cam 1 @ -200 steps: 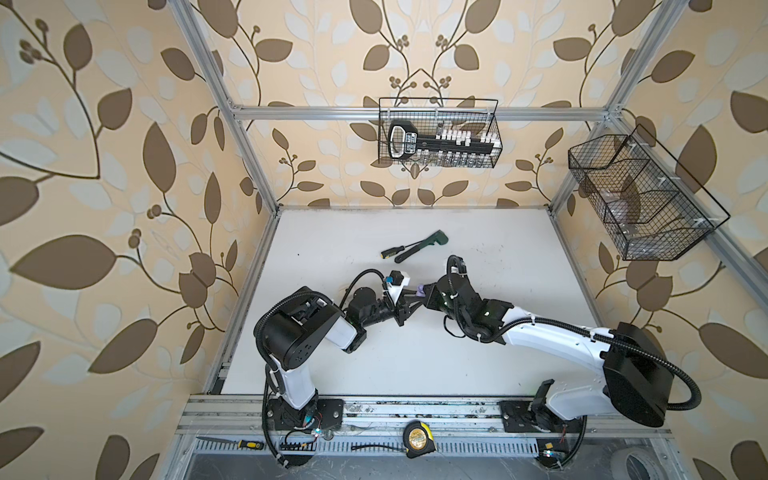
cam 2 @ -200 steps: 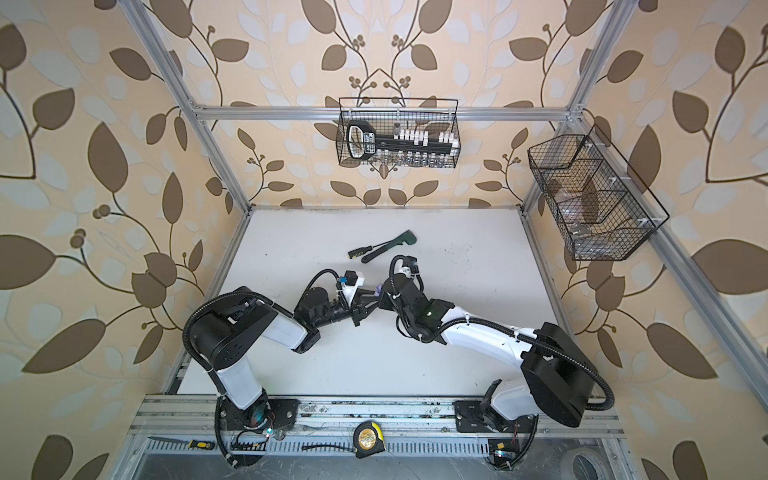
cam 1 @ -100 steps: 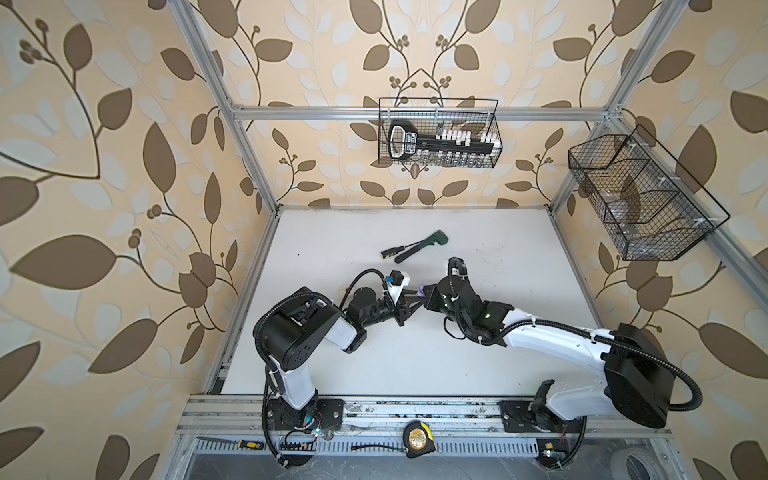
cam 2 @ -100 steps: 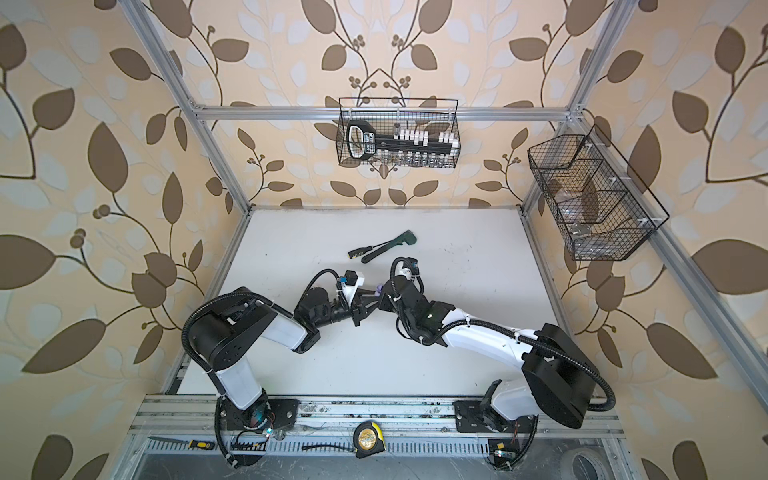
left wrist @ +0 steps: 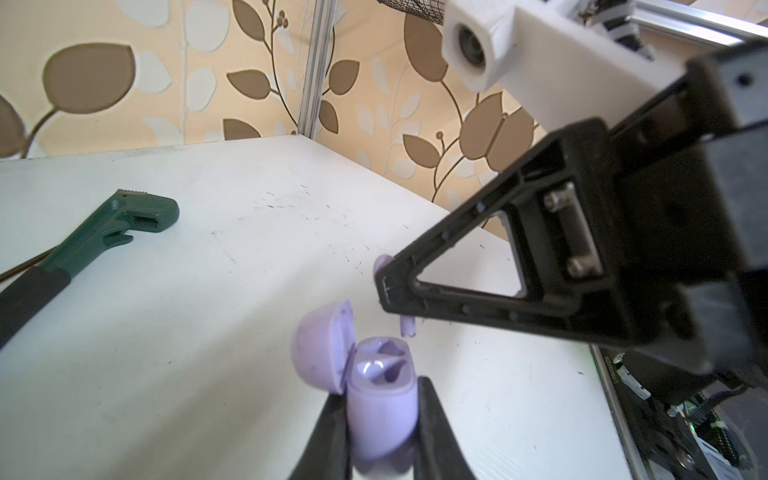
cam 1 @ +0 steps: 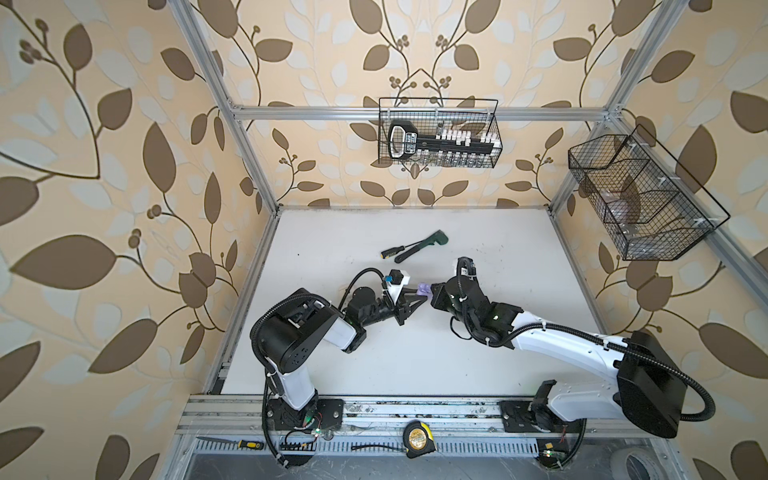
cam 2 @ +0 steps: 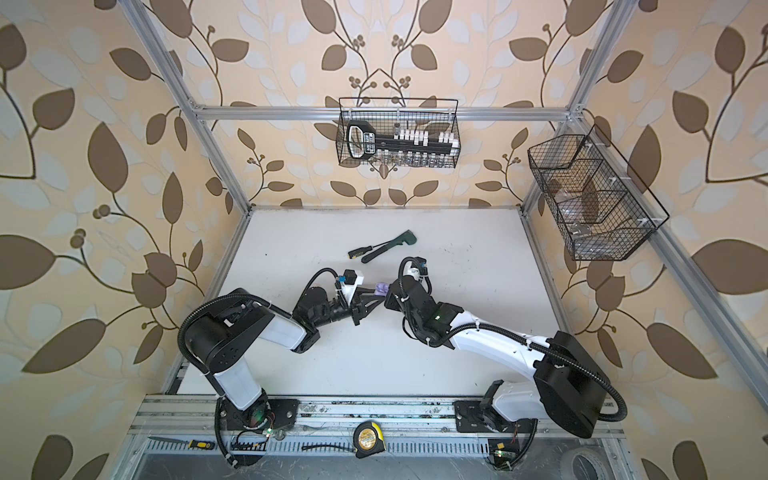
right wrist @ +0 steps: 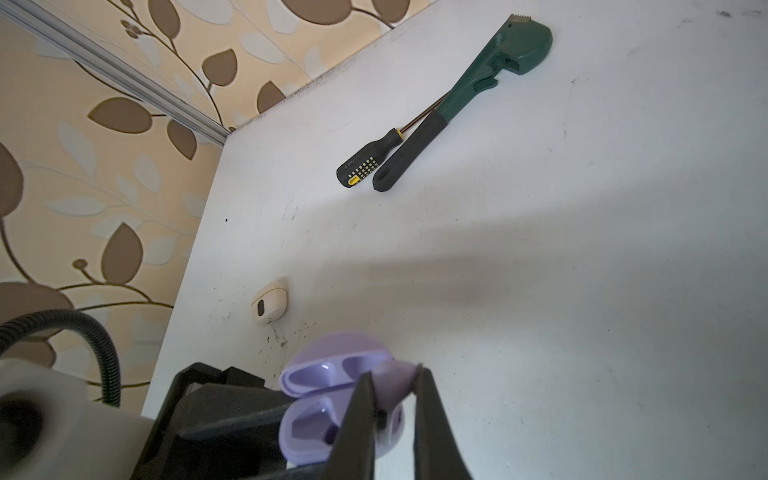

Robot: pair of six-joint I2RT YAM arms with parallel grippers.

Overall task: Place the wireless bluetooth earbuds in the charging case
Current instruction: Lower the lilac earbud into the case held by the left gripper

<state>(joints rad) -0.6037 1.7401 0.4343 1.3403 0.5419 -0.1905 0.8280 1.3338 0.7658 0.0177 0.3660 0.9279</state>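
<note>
My left gripper [left wrist: 380, 401] is shut on the body of a lilac charging case [left wrist: 380, 409], holding it upright with its lid [left wrist: 320, 353] swung open. The case's two sockets look empty. My right gripper [right wrist: 392, 384] is shut on a lilac earbud [right wrist: 395, 376], whose stem [left wrist: 407, 327] hangs just above the case's mouth and close to its far rim. In both top views the two grippers meet at mid-table around the case [cam 1: 423, 288] [cam 2: 380, 288].
A green pipe wrench [cam 1: 420, 245] and a black-and-yellow screwdriver [cam 1: 392, 252] lie on the white table behind the grippers. A small cream rounded piece [right wrist: 269, 306] lies near the left arm. Wire baskets [cam 1: 438, 139] [cam 1: 642, 199] hang on the walls.
</note>
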